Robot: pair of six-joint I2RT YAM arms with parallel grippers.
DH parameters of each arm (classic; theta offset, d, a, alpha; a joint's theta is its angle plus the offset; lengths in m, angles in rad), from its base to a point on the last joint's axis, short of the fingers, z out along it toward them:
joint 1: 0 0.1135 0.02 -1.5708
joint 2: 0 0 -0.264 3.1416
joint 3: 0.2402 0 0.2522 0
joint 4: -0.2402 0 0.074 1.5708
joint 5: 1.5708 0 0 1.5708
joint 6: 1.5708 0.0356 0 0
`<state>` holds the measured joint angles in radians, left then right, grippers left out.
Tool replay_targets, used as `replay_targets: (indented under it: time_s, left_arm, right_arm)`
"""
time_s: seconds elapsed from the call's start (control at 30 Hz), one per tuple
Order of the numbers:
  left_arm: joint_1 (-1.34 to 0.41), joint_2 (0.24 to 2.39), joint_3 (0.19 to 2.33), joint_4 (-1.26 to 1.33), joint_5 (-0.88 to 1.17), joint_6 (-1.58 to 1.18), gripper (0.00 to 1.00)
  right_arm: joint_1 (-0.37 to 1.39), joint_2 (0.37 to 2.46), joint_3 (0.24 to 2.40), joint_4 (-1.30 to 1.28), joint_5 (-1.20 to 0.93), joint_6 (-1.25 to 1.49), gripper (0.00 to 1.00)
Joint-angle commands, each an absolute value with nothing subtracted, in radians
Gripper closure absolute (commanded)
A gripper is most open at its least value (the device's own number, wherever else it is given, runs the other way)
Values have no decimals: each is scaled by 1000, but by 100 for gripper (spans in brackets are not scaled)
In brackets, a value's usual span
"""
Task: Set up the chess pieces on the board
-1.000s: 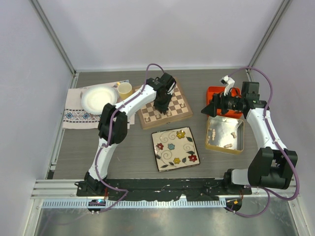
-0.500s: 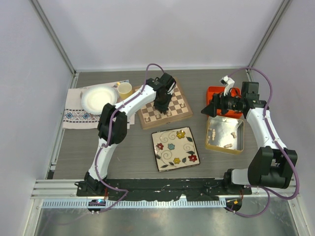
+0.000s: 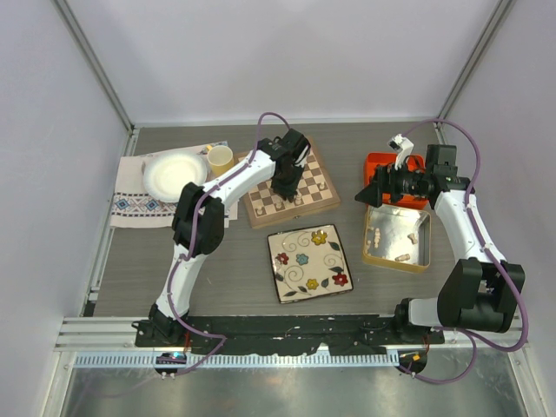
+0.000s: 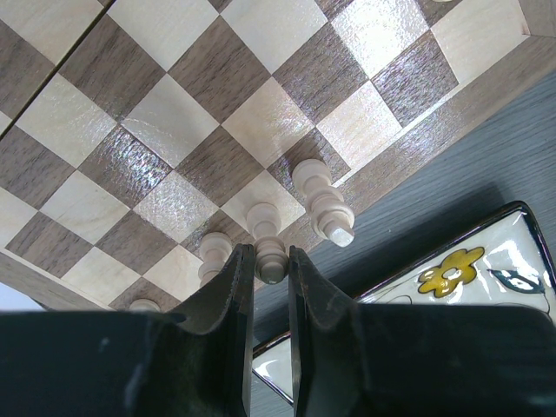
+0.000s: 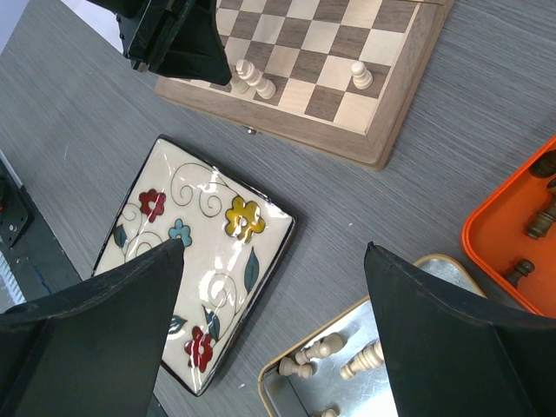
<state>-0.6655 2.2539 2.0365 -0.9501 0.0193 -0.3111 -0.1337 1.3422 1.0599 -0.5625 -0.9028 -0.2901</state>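
Observation:
The chessboard (image 3: 320, 176) lies at the middle back of the table. My left gripper (image 4: 270, 261) is shut on a pale cream piece (image 4: 266, 233) that stands in the board's near edge row (image 4: 174, 113). Other cream pieces (image 4: 323, 204) stand close on both sides of it. From above, the left gripper (image 3: 282, 193) points down at the board's near edge. My right gripper (image 5: 274, 246) is wide open and empty. It hovers between the floral plate and a silver tin (image 3: 395, 263) that holds loose cream pieces (image 5: 339, 347). Dark pieces (image 5: 543, 217) lie in an orange tray (image 3: 382, 163).
A square floral plate (image 3: 309, 262) lies just in front of the board. A white plate (image 3: 172, 174) and a yellow cup (image 3: 220, 158) sit on a patterned cloth (image 3: 130, 204) at the back left. A lone cream piece (image 5: 360, 76) stands further along the board.

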Motion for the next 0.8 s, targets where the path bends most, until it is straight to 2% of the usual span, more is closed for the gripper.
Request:
replay_targets:
  time_s: [0.0,0.5,0.77]
  left_arm:
    - [-660,2201,2029,-928,18,-321,78]
    - [-661,2198,2033,-936,12,-324,66]
    - [-661,2183,2043,-934,14,-328,63]
  right_arm:
    - [-133,1341,1092,-557,-914,-304,10]
    - [-132,1342,1094,-560,-913,-308,10]
    - [-133,1344,1094,-560,-914,-308,10]
